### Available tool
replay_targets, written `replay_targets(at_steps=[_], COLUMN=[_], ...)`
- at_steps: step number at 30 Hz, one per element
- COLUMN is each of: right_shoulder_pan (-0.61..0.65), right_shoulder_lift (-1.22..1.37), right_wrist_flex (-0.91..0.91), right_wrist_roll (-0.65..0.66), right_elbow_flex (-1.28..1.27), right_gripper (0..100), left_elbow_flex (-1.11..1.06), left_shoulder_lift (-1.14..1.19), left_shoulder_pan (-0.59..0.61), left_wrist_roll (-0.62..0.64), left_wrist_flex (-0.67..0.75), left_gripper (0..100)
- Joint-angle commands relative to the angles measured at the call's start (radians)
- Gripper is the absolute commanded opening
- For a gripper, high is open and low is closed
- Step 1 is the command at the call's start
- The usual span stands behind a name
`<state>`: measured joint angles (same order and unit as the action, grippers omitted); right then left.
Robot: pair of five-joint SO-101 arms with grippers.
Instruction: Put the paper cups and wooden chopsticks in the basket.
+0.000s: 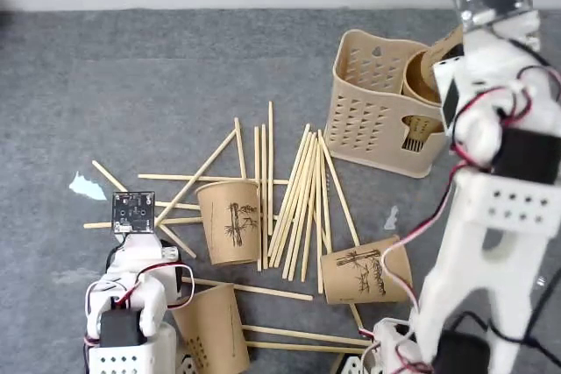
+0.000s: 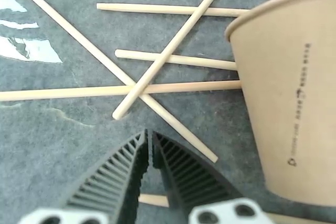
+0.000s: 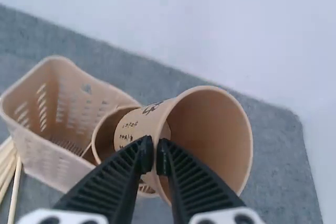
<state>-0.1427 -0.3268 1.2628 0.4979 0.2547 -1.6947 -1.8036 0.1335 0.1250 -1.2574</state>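
The paper cup (image 3: 210, 129) in hand hangs tipped on its side just above the basket (image 3: 42, 98), at the far right of the table, its mouth turned up and away from the basket's bottom. The right gripper (image 3: 155, 156) pinches the cup's wall near the rim, one jaw inside and one outside. A second cup (image 3: 105, 135) already sits in the basket right beneath it. The step looks like the release, and it would go best if the held cup were lowered until it nests in or beside that second cup before the jaws part. Let go from this height and tilt, a light cup could bounce off the basket wall. Three more cups (image 1: 230, 221) (image 1: 364, 271) (image 1: 215, 330) and the scattered chopsticks (image 1: 298, 199) lie on the grey mat to the left and nearer. The left gripper (image 2: 149, 145) is low at the near left, its jaws pressed together on nothing, just above crossed chopsticks and beside one of those cups.
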Motion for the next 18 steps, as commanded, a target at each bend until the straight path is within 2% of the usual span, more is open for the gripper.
replay_targets(at_steps=[1,7,12,18], right_shoulder_pan=[0.008,0.028,0.070,0.120], right_shoulder_lift=[0.045,0.099,0.105,0.056], right_wrist_flex=[0.070,0.140,0.191,0.231], right_wrist_roll=[0.063,0.138,0.130,0.071], right_elbow_flex=[0.118,0.173,0.176,0.216], right_gripper=[0.9,3.2,22.1,18.6], left_elbow_flex=[0.012,0.012,0.012,0.012], left_shoulder_lift=[-0.015,-0.015,-0.015,-0.015], left_shoulder_pan=[0.003,0.003,0.003,0.003], left_wrist_roll=[-0.009,-0.009,-0.009,-0.009], left_wrist_flex=[-0.006,-0.006,-0.006,-0.006], left_gripper=[1,1,1,1])
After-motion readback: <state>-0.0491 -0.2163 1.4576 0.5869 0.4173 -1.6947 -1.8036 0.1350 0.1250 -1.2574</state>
